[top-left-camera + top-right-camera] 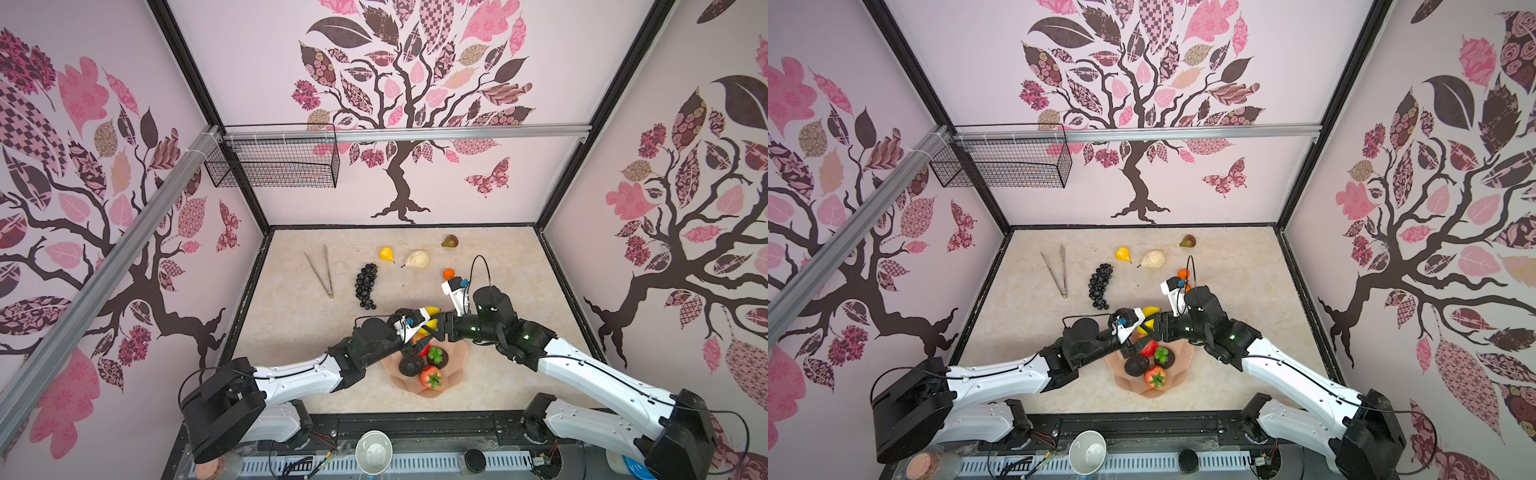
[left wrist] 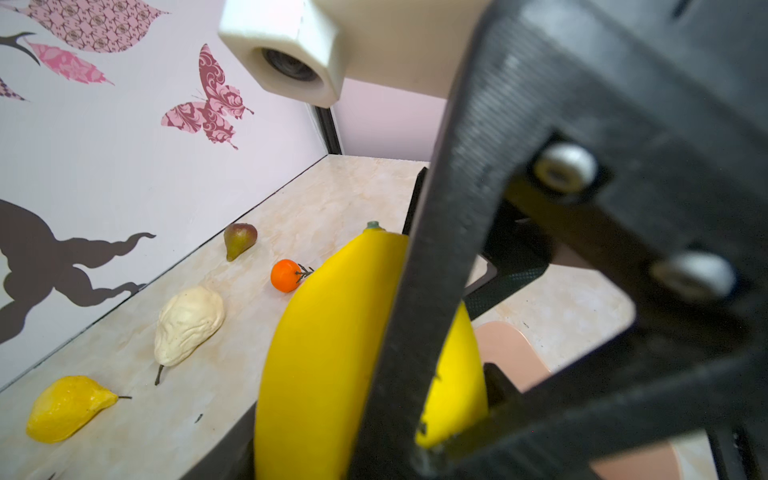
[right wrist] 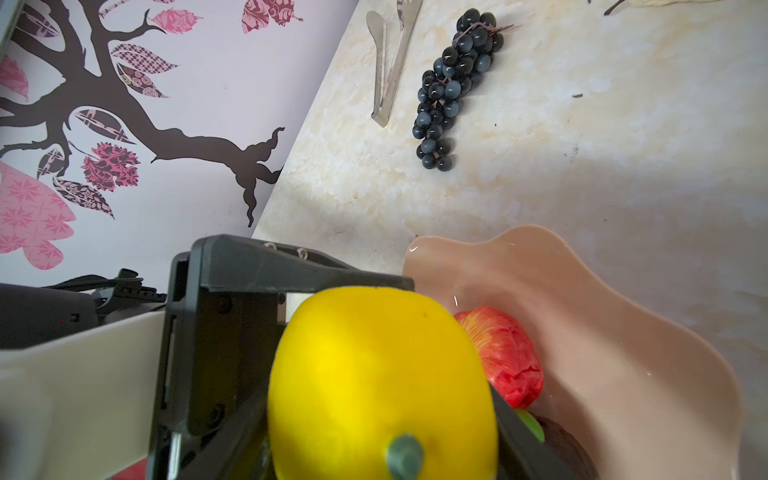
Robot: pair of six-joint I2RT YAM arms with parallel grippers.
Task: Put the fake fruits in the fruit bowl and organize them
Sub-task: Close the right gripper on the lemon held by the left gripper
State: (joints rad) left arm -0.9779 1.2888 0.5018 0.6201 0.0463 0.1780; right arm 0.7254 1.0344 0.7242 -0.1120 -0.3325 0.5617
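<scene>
Two parallel grippers meet nose to nose at the far rim of a shallow, glossy peach-pink dish with a scalloped edge [image 1: 455, 368], which sits on a cream marbled tabletop [image 1: 299, 332]. Between them hangs a smooth yellow oval plastic fruit [image 3: 374, 365] with a green stem nub, lifted off the tabletop just beyond that rim.

The right gripper [image 3: 378, 432] has its black fingers [image 3: 523, 440] lying against opposite sides of the yellow oval plastic fruit, pinching it. The left gripper [image 1: 428, 319] shows one finger running along the fruit in the right wrist view. Whether it presses on the fruit or stands clear cannot be told.

Inside the peach-pink dish:
- a dark knobbly avocado [image 1: 410, 366]
- a red-orange fruit with a green calyx [image 1: 430, 376]
- a dark round mangosteen with a green top [image 1: 436, 356]
- a red ridged fruit [image 3: 505, 357], just beside the held one

Loose on the tabletop beyond the dish:
- a black grape bunch [image 1: 365, 286]
- a small yellow pear [image 1: 386, 254]
- a wrinkled cream pear [image 1: 417, 259]
- a small orange [image 2: 284, 275], near the right arm's wrist
- a green-brown pear [image 1: 449, 241], by the back wall

Thin pale tongs [image 1: 320, 270] lie to the left of the grape bunch, apart from it. A white cup [image 1: 374, 451] stands on the frame at the near edge.
</scene>
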